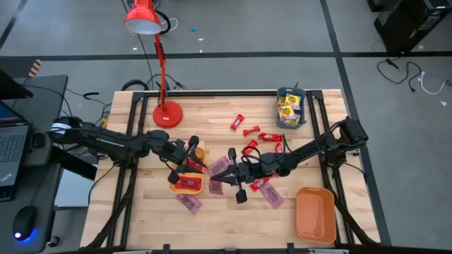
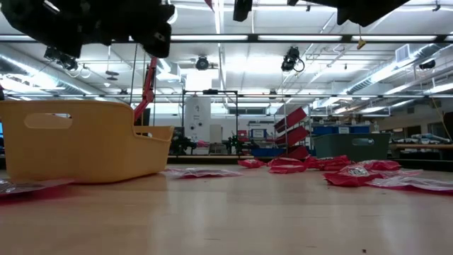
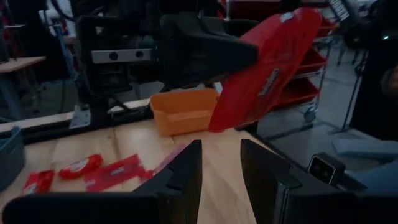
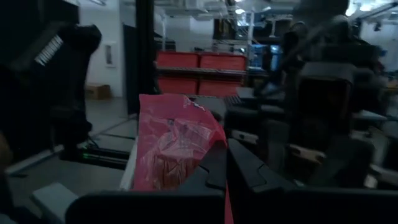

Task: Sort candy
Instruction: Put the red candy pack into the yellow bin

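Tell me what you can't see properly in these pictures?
- Print on the yellow sweets in the teal tray: too small, high view.
- What's inside the near orange tray: its wall hides it, low view.
- Both grippers: cut off by the top edge, low view.
- Sweets under the right gripper: covered, high view.

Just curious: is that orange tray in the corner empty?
Empty: the high view shows only bare orange bottom inside the orange tray.

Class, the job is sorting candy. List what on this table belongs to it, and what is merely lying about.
Belongs: red candy; pinkish packets; yellow packets in the teal tray; small orange tray; large orange tray.
Lying about: red desk lamp; laptop; mouse.
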You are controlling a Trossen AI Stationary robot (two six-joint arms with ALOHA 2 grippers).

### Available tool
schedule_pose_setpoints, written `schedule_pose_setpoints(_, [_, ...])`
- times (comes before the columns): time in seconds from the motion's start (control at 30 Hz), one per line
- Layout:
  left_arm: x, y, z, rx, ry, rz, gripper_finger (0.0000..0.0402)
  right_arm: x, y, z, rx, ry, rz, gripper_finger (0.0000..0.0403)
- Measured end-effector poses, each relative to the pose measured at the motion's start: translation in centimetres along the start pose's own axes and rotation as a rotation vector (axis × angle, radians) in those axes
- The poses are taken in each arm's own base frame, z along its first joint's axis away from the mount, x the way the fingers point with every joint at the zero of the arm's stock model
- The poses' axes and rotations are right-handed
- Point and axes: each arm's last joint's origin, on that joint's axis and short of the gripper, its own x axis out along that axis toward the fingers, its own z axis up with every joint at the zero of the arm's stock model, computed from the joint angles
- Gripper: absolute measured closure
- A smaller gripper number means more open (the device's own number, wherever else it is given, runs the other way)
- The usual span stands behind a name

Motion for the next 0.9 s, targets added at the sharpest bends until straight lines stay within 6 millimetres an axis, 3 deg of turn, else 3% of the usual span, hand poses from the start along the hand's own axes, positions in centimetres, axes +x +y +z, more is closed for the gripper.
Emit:
schedule_pose_setpoints(0.5, [2.2, 0.7, -1.3, -0.026, -0.161, -0.06, 0.0289, -0.1, 0.1, 1.2, 0.025, -0.122, 0.067, 0.0403])
schedule_pose_setpoints(0.9, [5.1, 1.1, -0.6, -0.082, -0.172, -0.179, 0.0289, 0.0, -1.6, 1.1, 0.016, -0.119, 0.033, 0.0403])
